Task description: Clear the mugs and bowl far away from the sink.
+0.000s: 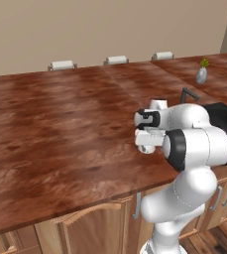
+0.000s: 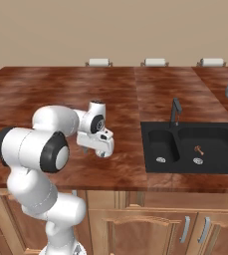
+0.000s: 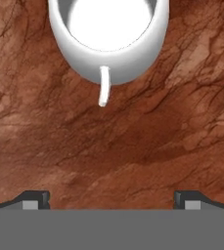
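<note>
White mug (image 3: 108, 44), plain, unlettered, wooden counter (image 3: 108, 146)

A small grey vase (image 1: 200, 75) with a green sprig stands on the wooden counter (image 1: 60, 124).

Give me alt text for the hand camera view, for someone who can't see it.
A plain white handled mug stands upright on a reddish-brown wood-grain counter, seen from above, its thin handle pointing toward the camera. The gripper hovers with its jaws wide open and empty, short of the mug.
</note>
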You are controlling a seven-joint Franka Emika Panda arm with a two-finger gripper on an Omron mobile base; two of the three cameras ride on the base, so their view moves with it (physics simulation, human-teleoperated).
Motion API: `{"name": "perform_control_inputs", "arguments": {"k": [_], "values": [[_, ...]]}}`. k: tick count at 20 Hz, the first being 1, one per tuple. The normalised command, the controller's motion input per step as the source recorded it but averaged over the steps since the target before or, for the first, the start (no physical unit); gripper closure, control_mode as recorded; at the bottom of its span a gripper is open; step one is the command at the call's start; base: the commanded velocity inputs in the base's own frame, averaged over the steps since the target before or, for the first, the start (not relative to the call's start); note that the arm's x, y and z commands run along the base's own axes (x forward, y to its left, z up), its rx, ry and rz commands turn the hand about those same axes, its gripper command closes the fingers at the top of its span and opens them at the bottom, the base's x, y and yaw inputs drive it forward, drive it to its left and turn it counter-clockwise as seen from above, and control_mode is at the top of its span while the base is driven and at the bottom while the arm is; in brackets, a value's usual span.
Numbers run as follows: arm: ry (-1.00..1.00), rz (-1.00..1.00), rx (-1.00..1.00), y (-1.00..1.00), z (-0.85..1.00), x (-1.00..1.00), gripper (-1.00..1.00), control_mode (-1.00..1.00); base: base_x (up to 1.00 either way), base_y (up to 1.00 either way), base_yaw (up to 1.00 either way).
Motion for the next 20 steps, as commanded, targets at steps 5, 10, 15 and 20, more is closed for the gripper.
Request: {"name": "perform_control_inputs", "arguments": {"k": [5, 10, 15, 20], "values": [[0.0, 0.0, 0.0, 0.0, -0.07, 0.14, -1.0, -1.0, 0.0, 0.0, 0.0], [-0.04, 0.0, 0.0, 0.0, -0.14, 0.13, -1.0, -1.0, 0.0, 0.0, 0.0], [-0.05, 0.0, 0.0, 0.0, -0.13, 0.12, -1.0, -1.0, 0.0, 0.0, 0.0], [-0.02, 0.0, 0.0, 0.0, -0.12, 0.13, -1.0, -1.0, 0.0, 0.0, 0.0]]}}
